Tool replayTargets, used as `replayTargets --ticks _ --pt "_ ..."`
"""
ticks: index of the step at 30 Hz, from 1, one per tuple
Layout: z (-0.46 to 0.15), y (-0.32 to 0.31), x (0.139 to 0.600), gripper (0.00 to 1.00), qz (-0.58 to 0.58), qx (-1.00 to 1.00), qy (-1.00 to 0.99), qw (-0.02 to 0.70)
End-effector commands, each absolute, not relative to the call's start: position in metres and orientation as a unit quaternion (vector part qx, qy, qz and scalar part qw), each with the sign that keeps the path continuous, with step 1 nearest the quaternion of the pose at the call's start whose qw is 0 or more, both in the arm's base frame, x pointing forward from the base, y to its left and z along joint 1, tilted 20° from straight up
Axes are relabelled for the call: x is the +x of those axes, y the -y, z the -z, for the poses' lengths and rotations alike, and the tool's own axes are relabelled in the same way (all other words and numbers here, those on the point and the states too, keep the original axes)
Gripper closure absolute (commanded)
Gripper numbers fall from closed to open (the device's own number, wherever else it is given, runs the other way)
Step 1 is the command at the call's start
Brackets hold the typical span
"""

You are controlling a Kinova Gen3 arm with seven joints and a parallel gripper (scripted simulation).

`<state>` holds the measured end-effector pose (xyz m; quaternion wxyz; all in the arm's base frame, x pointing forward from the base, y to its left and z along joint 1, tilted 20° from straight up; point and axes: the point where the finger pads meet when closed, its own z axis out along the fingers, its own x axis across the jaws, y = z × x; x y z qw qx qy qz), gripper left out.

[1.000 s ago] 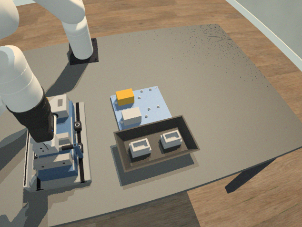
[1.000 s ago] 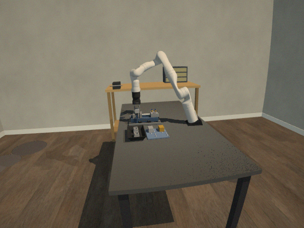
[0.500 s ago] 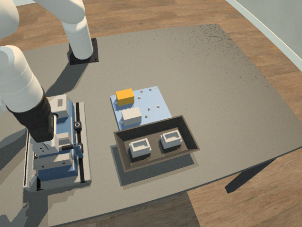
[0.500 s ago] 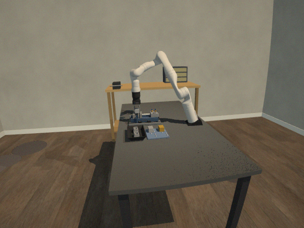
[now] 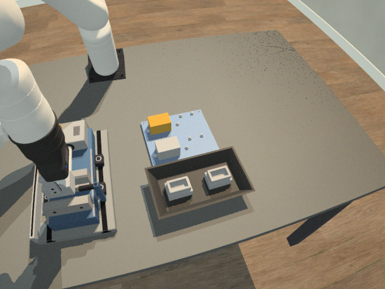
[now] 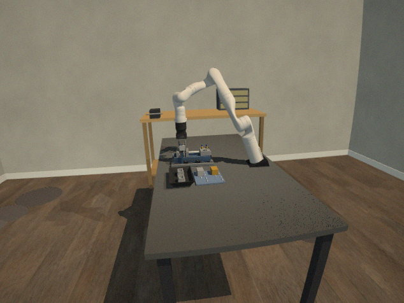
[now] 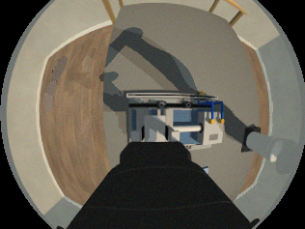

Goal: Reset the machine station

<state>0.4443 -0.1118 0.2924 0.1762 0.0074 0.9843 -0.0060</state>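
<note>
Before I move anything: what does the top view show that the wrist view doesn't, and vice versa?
Only top: yellow block, gray block on the plate, dark tray, two pocketed parts in it.
Only wrist: blue hoses on the vise, wooden legs beyond the table.
Both: vise, table, wood floor.

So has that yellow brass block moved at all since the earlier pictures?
No. The yellow brass block sits at the same corner of the blue plate.
</note>
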Motion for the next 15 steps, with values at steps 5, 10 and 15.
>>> replayTargets --ticks 5,10,15 --pt "-0.2918 0.1115 0.4450 1.00 0.006 0.007 -0.984 0.177" --pt "-0.2905 0.1115 0.4455 1.00 0.006 0.007 -0.984 0.177" --pt "-0.2888 0.1115 0.4460 1.00 0.006 0.007 -0.984 0.177"
